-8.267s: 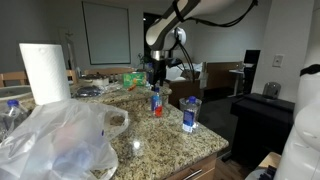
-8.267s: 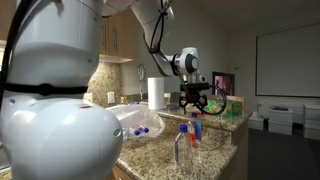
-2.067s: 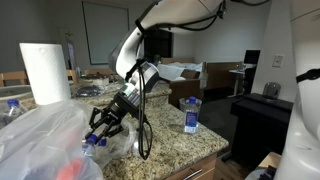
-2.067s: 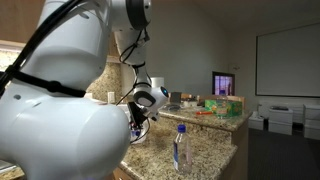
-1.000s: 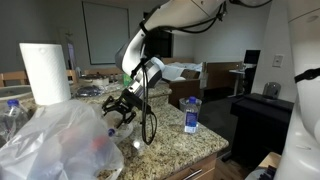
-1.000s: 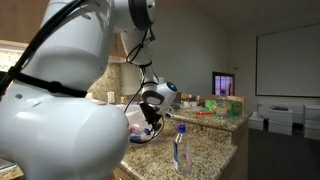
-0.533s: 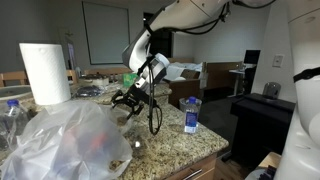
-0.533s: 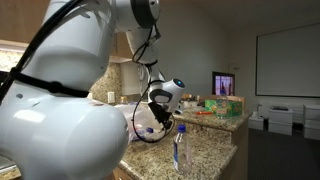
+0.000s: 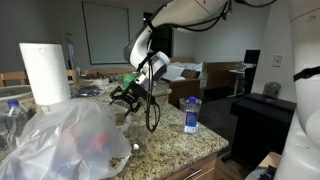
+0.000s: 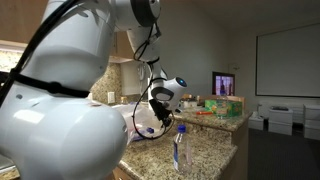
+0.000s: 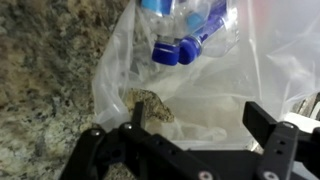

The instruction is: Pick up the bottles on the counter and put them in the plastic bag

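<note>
While the gripper [image 9: 124, 97] hangs tilted over the counter [image 9: 172, 142], its jaws stand wide apart with nothing between them. Wrist view: both fingers [image 11: 285, 150] show at the lower edge, clear of each other and touching nothing.

The plastic bag [image 9: 65, 140] lies crumpled on the counter directly under and ahead of the fingertips, and its film fills most of the wrist view. Two bottles [image 11: 165, 50] with blue caps lie inside the film, beyond the fingertips, with their caps toward the tool. Speckled stone shows bare to one side of the bag.

A lone bottle [image 9: 190, 114] (blue cap, blue label) stands upright on the counter, well apart from the gripper, on the side away from the bag. In both exterior views nothing touches it.

A paper towel roll [image 9: 45, 72] stands upright past the bag, farther from the tool than the bag's heap. A faint red patch shows through the film; what it belongs to cannot be told.
</note>
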### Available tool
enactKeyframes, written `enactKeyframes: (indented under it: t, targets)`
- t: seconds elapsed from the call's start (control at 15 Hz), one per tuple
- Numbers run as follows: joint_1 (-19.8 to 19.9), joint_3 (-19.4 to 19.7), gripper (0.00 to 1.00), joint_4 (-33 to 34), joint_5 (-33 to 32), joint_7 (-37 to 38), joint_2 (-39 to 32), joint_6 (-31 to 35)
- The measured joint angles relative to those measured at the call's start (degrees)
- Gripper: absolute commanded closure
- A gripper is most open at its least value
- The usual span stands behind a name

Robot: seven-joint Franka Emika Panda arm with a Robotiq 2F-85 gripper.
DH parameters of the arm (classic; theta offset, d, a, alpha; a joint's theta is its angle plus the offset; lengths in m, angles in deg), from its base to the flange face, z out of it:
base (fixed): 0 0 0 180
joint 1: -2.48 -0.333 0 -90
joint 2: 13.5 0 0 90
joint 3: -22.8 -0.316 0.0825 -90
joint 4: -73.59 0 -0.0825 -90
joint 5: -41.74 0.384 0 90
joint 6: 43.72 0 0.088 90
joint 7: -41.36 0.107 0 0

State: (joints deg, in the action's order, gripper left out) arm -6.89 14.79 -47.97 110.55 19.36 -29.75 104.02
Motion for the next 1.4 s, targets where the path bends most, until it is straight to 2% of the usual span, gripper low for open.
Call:
enactKeyframes:
  t: [0.2,0.47,0.73,1.0,1.4]
  targets:
    - [1.45,1.30,0.00,-0.09,-3.31,0.02,2.29,-3.50]
    - [3.81,2.46,0.00,-0.24,-6.76,0.00,5.43,-12.88]
    - [4.68,2.46,0.00,-0.31,-5.00,-1.58,6.10,-21.76]
    - [4.77,2.69,0.00,-0.47,-4.69,-2.65,6.41,-27.64]
    - [4.33,1.64,0.00,-4.22,0.67,-5.94,6.21,-29.28]
